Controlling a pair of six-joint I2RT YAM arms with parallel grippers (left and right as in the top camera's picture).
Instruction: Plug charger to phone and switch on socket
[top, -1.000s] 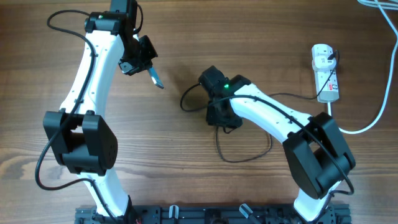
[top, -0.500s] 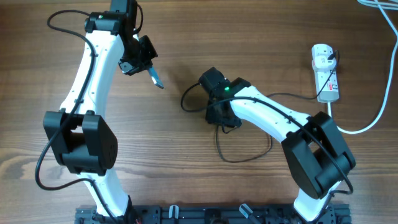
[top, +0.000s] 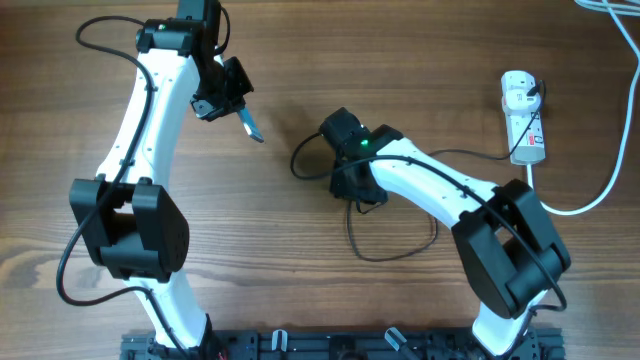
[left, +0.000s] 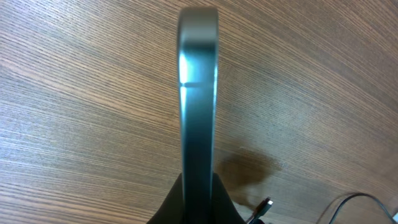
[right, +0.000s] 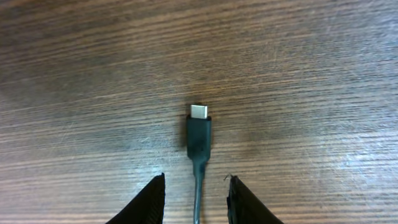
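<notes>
1. While the left tool (top: 238, 108) clamps the phone (left: 198, 93) edge-up, clear of the counter (top: 300, 60), its edge port is presumably kept reachable for plugging.
2. Lined up for a pinch, the right tool (right: 196, 178) hangs parted astride the charger (right: 199, 134), which lies flat; nothing is gripped.
3. At far right, the socket (top: 524, 130) waits, likely unswitched.

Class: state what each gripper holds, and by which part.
Left gripper holds the phone by one end. Right gripper holds nothing: its open jaws straddle the charger just behind its tip.
</notes>
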